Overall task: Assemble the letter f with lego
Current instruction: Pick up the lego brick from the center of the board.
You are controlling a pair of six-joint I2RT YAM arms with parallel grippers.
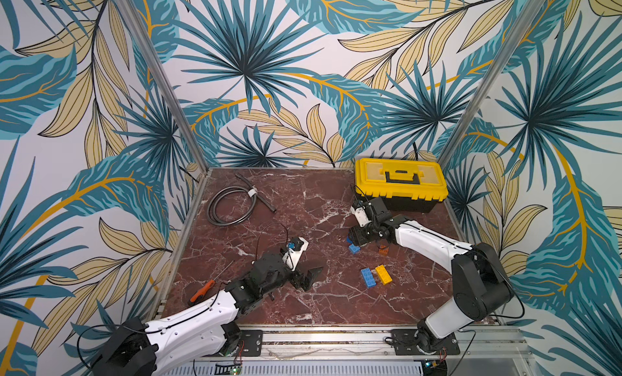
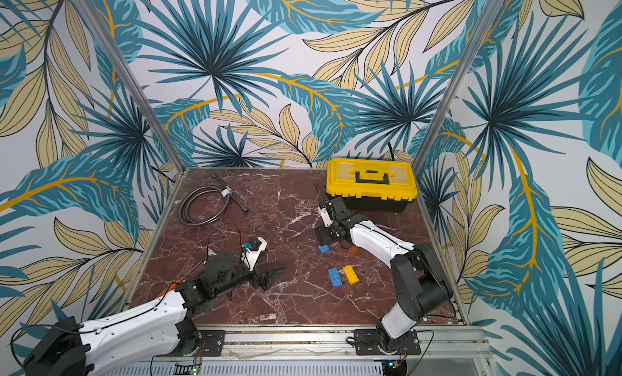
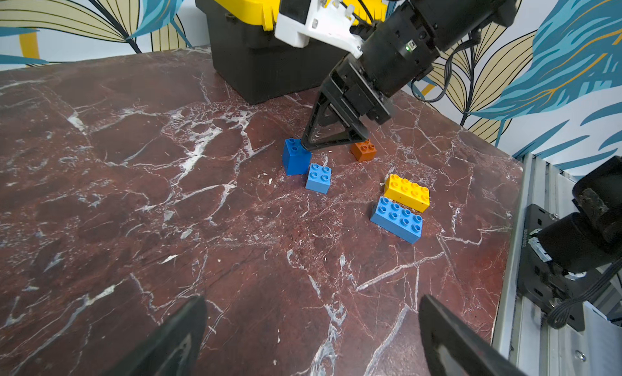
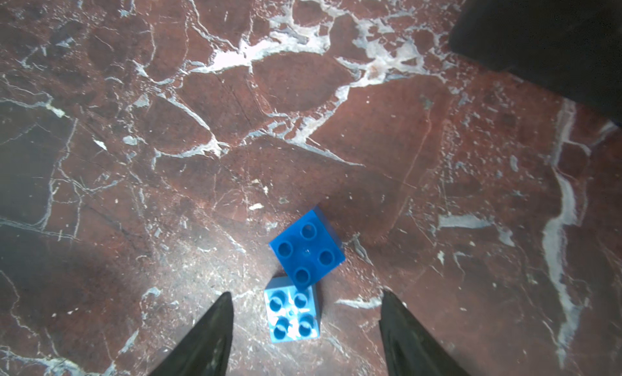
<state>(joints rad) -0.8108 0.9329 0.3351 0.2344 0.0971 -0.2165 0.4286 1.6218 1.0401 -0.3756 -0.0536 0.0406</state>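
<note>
Barely begun: five lego bricks (image 3: 397,219) loose, no letter f.
Left gripper (image 1: 309,277) wide, empty; long blue brick (image 1: 368,277) beside long yellow brick (image 1: 383,274); farther, right gripper (image 4: 306,294) open over the light blue square (image 4: 291,312), dark blue square (image 4: 307,249) touching it, orange brick (image 1: 383,249) nearby.

On the table (image 1: 286,307): toolbox (image 1: 400,180) at 1 o'clock, hose coil (image 1: 232,206) at 11, screwdriver (image 1: 202,291) at 8; 3 square bricks (image 1: 354,248) at 3, 2 long bricks (image 1: 368,277) side by side at 4.

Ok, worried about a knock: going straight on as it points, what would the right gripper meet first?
Probably the dark blue brick, centred just past the tips of the open right gripper; the light blue square brick shows between them. Depth unclear.
</note>
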